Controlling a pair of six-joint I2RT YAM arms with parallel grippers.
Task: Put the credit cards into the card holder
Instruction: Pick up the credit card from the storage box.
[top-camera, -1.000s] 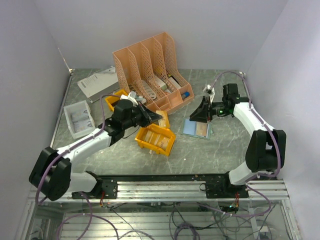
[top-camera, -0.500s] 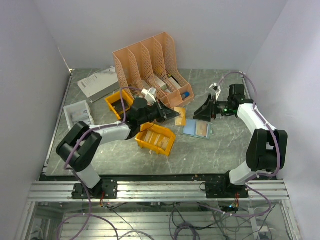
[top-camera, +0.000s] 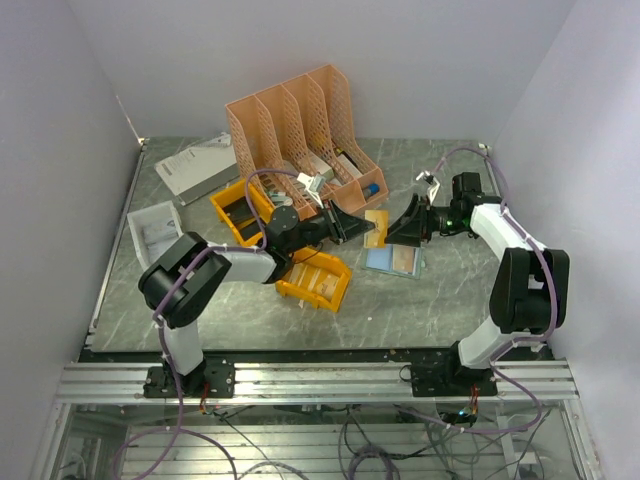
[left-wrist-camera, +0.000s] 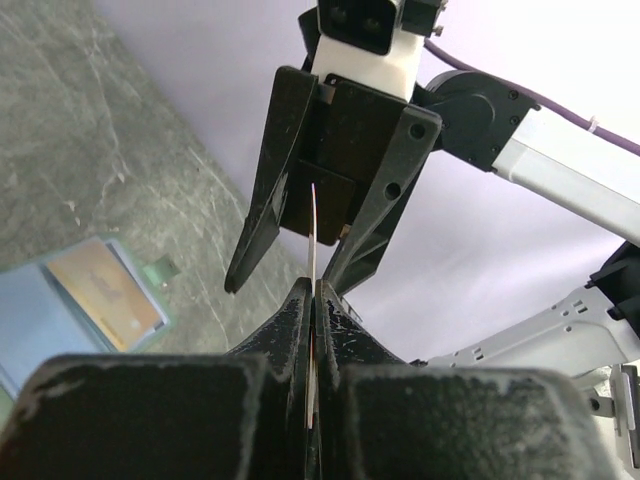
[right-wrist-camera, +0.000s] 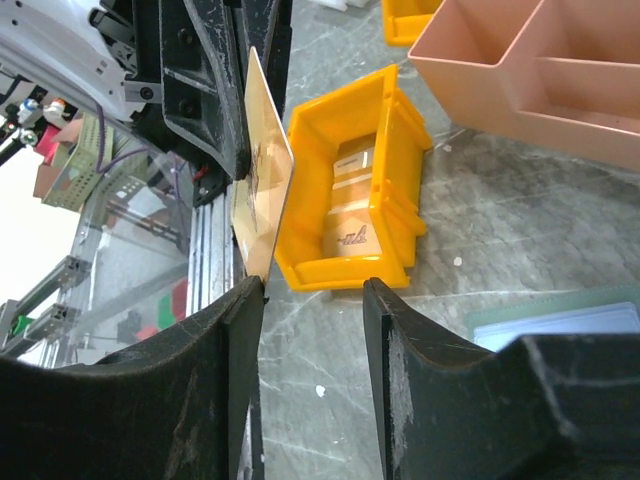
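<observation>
My left gripper (top-camera: 358, 226) is shut on a tan-brown credit card (top-camera: 376, 226) and holds it in the air above the table. The card shows edge-on in the left wrist view (left-wrist-camera: 313, 215) and flat in the right wrist view (right-wrist-camera: 262, 170). My right gripper (top-camera: 398, 225) is open and faces the left gripper; the card's free end sits between its fingers, close to one fingertip (right-wrist-camera: 243, 300). The card holder (top-camera: 395, 260) lies open on the table below, light blue inside, with another tan card (left-wrist-camera: 105, 298) on it.
A yellow bin (top-camera: 315, 278) with pale cards in it stands under the left arm, also in the right wrist view (right-wrist-camera: 350, 200). A second yellow bin (top-camera: 238, 203), a pink file organiser (top-camera: 300, 130), a white tray (top-camera: 155, 235) and a grey booklet (top-camera: 195, 165) lie behind.
My left arm has stretched to the right, carrying the card to the right gripper. My right gripper has stayed above the holder and turned to face the card.
</observation>
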